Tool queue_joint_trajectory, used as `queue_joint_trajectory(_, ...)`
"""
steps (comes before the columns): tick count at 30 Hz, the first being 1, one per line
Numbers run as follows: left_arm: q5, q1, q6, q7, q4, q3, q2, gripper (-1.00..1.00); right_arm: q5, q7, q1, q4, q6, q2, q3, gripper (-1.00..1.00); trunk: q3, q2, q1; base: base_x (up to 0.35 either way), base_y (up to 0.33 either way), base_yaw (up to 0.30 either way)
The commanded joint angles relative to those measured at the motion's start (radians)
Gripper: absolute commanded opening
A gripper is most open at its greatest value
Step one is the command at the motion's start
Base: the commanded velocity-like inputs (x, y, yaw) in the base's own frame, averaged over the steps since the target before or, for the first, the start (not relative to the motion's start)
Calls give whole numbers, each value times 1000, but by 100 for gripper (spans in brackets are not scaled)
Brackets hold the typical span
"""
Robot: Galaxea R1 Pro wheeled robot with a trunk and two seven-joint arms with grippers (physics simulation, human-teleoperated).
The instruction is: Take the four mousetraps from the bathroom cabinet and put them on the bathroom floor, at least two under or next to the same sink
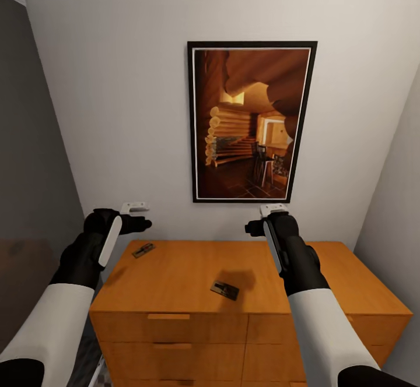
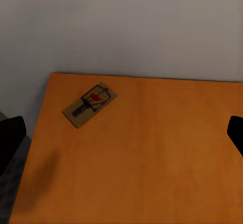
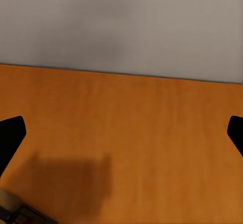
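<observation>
Two mousetraps lie on top of the orange-brown cabinet (image 1: 175, 270). One mousetrap (image 1: 143, 250) sits near the back left corner, the other mousetrap (image 1: 224, 289) lies near the middle towards the front. My left gripper (image 1: 137, 215) hovers open above the left rear edge, and in the left wrist view the near mousetrap (image 2: 90, 104) lies flat ahead of the open left gripper (image 2: 121, 138). My right gripper (image 1: 263, 219) hangs open over the middle back of the top. In the right wrist view the right gripper (image 3: 121, 133) faces bare wood, with a mousetrap's corner (image 3: 15, 213) at the frame's edge.
A framed picture (image 1: 252, 122) of a log interior hangs on the white wall behind the cabinet. Grey walls close in on both sides. Drawer fronts (image 1: 169, 329) with groove handles face me below the top.
</observation>
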Motion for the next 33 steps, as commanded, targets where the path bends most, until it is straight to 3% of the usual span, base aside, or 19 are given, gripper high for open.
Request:
queue_joint_trajectory(1,8,-1,4,6,3,-1,0,100,0,-3,-1,-1,4,0,2,100,-2,-2,1,23,0,0)
queue_joint_trajectory(24,7,-1,3,6,89,-1,1,100,-4,-1,-1,1,4,0,13,100,-2,-2,1,3,0,0)
queue_joint_trajectory(28,6,-1,3,7,111,-1,1,100,-6,2,0,7,4,0,47,100,-2,-2,1,0,0,0)
queue_joint_trajectory(33,4,-1,3,7,126,0,2,100,-11,8,0,11,4,0,139,100,-2,-2,1,0,0,0)
